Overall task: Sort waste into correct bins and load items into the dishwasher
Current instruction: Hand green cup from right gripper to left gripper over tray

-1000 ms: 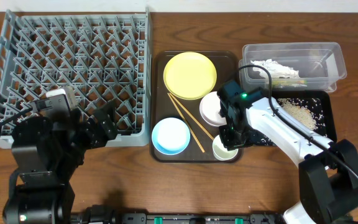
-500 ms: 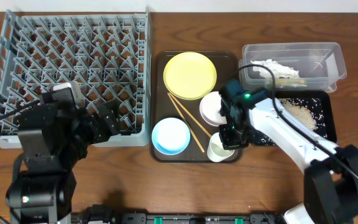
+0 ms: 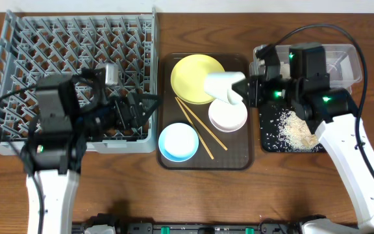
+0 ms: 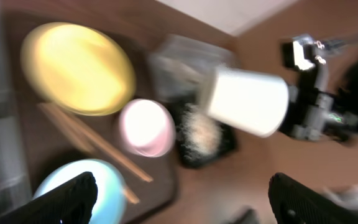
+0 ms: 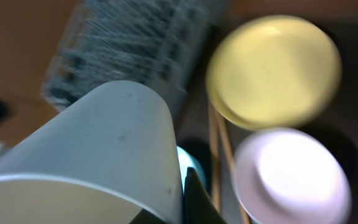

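Lying sideways, small white cup (image 3: 223, 87), rim between right fingers (image 5: 196, 202).

No text, label or number legible, small white cup (image 3: 223, 88) unmarked, wrist views blurred

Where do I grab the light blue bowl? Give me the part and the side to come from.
Pinch the rim of the light blue bowl from straight above, one finger inside, one outside: it sits upright, open-topped, on the brown tray. Probably take the edge away from the chopsticks lying close beside it.
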Available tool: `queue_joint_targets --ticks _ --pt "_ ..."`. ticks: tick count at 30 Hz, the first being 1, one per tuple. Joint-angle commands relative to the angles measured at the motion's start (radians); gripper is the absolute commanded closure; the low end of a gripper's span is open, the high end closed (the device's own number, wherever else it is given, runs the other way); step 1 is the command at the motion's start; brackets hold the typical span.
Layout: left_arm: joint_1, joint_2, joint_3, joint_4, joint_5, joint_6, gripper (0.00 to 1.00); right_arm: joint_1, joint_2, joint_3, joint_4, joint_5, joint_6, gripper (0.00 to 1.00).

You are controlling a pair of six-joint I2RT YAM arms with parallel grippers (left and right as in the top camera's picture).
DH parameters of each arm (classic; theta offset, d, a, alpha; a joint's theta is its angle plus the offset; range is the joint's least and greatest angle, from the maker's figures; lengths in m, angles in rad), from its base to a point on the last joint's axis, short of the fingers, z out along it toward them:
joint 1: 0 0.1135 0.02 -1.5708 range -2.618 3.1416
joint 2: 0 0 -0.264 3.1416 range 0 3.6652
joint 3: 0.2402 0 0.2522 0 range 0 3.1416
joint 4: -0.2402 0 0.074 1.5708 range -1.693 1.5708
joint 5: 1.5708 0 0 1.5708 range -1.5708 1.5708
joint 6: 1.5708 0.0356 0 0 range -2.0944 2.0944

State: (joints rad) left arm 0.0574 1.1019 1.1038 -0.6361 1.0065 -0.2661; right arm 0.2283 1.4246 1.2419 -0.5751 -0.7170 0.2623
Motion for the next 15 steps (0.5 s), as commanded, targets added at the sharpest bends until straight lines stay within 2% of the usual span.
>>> queue_joint_targets --ticks 1,5,9,15 --pt "0.004 0.077 0.011 0.055 0.369 0.003 0.11 -0.006 0.037 0.007 0.083 -0.279 0.003 0.99" --pt "0.004 0.17 0.011 0.147 0.558 0.003 0.11 -0.005 0.09 0.007 0.224 -0.447 0.013 0.99" --pt "0.003 0.218 0.011 0.153 0.566 0.002 0.11 -0.003 0.15 0.007 0.307 -0.578 0.014 0.99" --pt "0.002 0.224 0.011 0.152 0.566 0.006 0.11 0.036 0.224 0.007 0.412 -0.657 0.038 0.99"
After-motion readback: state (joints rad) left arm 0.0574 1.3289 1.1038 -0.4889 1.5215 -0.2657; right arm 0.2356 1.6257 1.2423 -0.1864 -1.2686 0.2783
